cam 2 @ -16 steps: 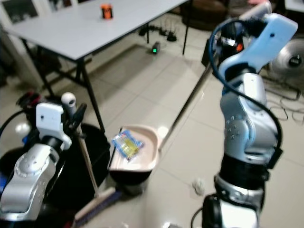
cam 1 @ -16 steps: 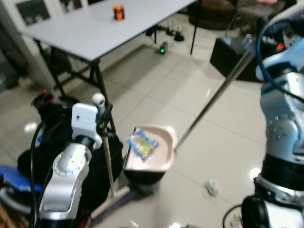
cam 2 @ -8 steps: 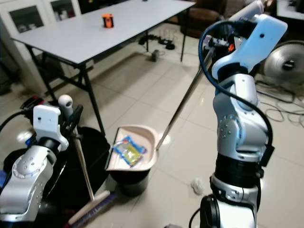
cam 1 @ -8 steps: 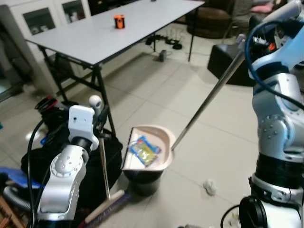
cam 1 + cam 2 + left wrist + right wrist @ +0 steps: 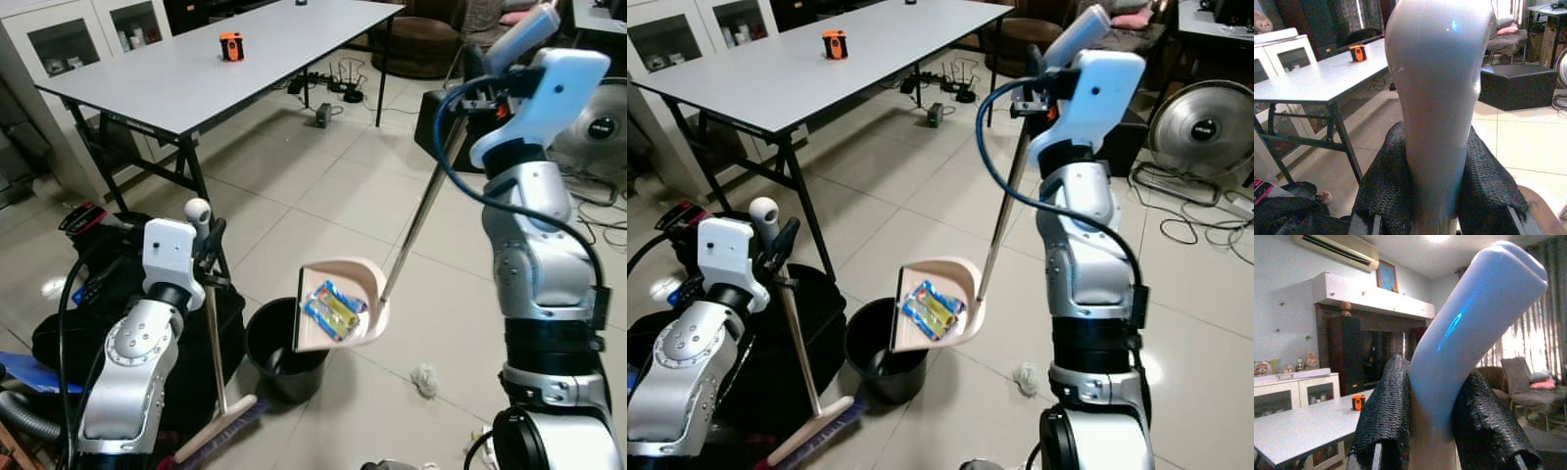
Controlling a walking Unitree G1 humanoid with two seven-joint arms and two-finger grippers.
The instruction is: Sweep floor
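My right gripper (image 5: 472, 80) is shut on the top of the dustpan's long metal handle (image 5: 419, 211), and its blue-white grip (image 5: 1469, 323) sits between the black fingers (image 5: 1383, 406). The pink dustpan (image 5: 361, 284) hangs nearly level, just above and right of the black bin (image 5: 282, 351). A colourful wrapper (image 5: 333, 311) lies in the pan. My left gripper (image 5: 209, 247) is shut on the broom handle (image 5: 214, 338). The broom's pale end (image 5: 1435, 88) rises between the fingers (image 5: 1383, 181), and the broom head (image 5: 217, 439) rests on the tiles. A crumpled scrap (image 5: 424, 379) lies on the floor by my right side.
A black bag (image 5: 93, 294) slumps beside the bin on my left. A long grey table (image 5: 196, 73) with an orange object (image 5: 231, 45) stands ahead. A dark ottoman (image 5: 436, 113), a fan (image 5: 1200, 127) and floor cables (image 5: 1205, 220) sit to the right.
The dustpan, which lay nearly flat over the bin, has shifted right and stayed nearly level. The right arm swung inward with the handle. The left arm and broom held still.
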